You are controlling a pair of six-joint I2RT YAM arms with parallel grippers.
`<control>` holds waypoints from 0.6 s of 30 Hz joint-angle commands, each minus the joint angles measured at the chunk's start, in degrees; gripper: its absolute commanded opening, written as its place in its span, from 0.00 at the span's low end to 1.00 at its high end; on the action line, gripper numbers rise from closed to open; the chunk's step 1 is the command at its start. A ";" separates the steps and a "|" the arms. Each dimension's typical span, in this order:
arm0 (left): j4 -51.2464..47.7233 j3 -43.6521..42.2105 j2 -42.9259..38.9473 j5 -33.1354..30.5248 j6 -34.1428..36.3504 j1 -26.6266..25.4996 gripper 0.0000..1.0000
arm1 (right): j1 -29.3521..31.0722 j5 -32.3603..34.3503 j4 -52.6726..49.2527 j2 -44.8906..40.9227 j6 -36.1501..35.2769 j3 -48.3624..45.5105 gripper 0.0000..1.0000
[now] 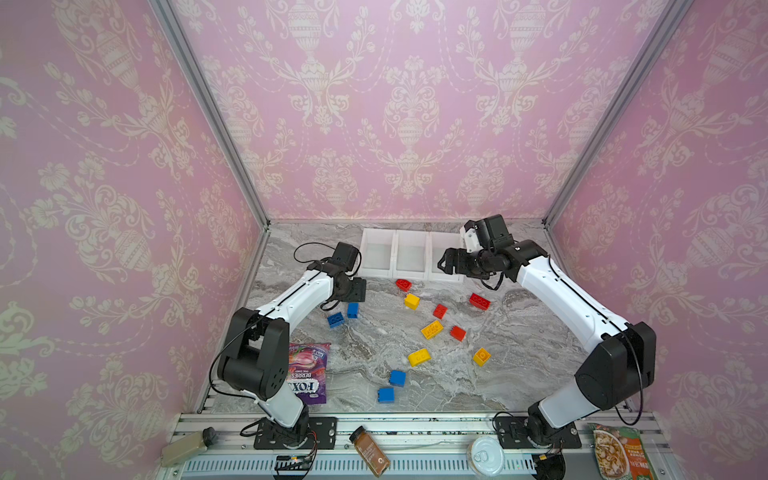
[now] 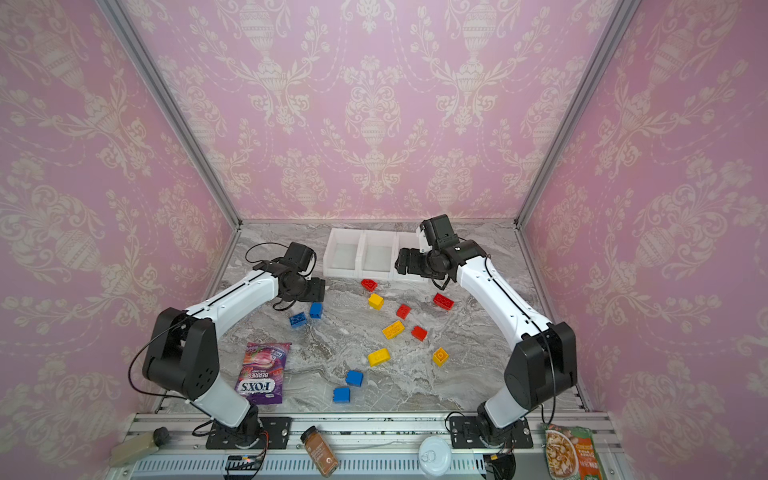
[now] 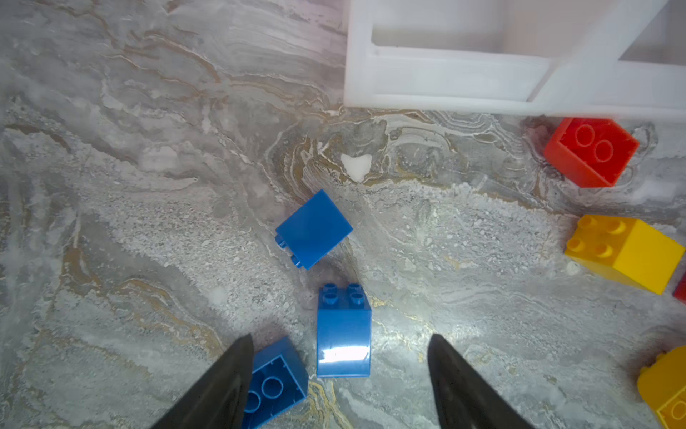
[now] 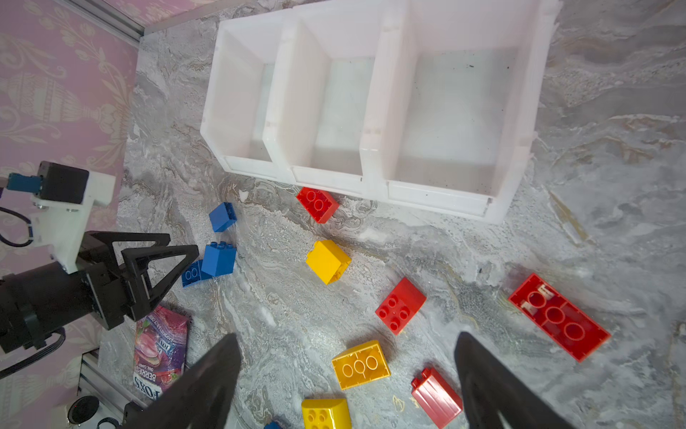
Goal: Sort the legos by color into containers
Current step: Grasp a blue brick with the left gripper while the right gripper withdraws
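Three joined white containers point(image 1: 395, 249) point(image 4: 386, 111) stand at the back with bare floors. Red, yellow and blue legos lie scattered on the marble in front of them. My left gripper point(image 3: 340, 336) point(image 1: 357, 291) is open low over a cluster of three blue legos. One upright blue brick point(image 3: 343, 330) sits between its fingers without touching them, an overturned one point(image 3: 274, 382) lies below one finger, and a third point(image 3: 313, 228) lies beyond. My right gripper point(image 4: 347, 335) point(image 1: 442, 262) hangs open and holds nothing, high at the front of the right-hand container, with a yellow brick point(image 4: 360, 366) far below.
A purple candy bag point(image 1: 309, 374) lies by the left arm's base. On the front rail sit a spice jar point(image 1: 370, 451), a round tin point(image 1: 486, 455) and a food packet point(image 1: 619, 453). Pink walls close in three sides.
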 commanded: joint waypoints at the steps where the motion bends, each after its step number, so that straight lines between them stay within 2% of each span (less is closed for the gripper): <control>1: -5.75 2.28 2.26 2.65 1.72 -0.30 0.73 | -0.61 -1.36 1.58 -1.68 0.32 -2.74 0.92; 4: -6.64 3.18 4.51 2.89 2.06 -0.48 0.68 | -0.67 -2.19 2.55 -1.87 0.78 -3.99 0.93; 13: -5.56 3.30 8.52 2.69 1.73 -1.10 0.66 | -0.78 -2.80 3.56 -2.22 0.93 -4.27 0.95; 18: -5.41 3.58 9.66 2.63 1.28 -1.72 0.61 | -1.08 -3.06 3.65 -2.16 0.86 -4.12 0.95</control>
